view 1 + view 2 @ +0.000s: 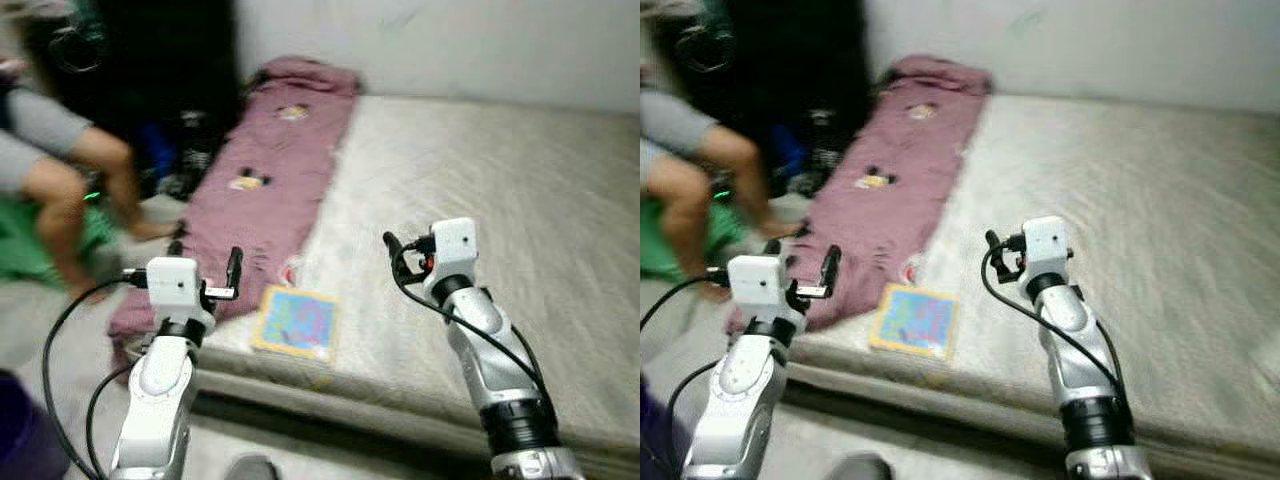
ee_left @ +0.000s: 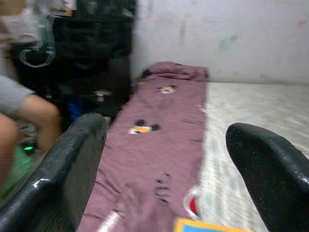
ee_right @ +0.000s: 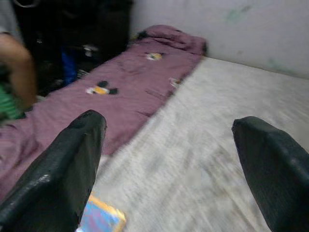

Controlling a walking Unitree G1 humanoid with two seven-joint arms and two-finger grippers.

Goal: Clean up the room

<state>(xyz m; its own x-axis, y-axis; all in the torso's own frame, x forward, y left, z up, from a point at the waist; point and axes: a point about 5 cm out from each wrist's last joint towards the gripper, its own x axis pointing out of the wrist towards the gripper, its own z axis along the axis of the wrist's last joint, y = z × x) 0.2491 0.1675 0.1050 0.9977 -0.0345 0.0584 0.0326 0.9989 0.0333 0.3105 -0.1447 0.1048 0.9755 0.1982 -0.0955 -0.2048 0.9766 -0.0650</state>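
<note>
A purple blanket (image 1: 270,170) with cartoon prints lies along the left side of a grey mattress (image 1: 480,180), bunched at the far end by the wall. A colourful book (image 1: 295,322) rests flat near the mattress's front edge, just right of the blanket. My left gripper (image 1: 206,258) hovers open above the blanket's near end, left of the book, with nothing between its fingers (image 2: 72,164). Over the middle of the mattress my right gripper (image 1: 400,255) is held up, open and empty, with the book (image 3: 101,217) below and to its left.
A person (image 1: 60,170) sits at the left beside the bed, bare legs stretched toward the blanket. Dark furniture (image 1: 150,60) with clutter stands in the back left corner. Something green (image 1: 30,240) lies on the floor under the person's legs. A pale wall (image 1: 450,40) runs behind the bed.
</note>
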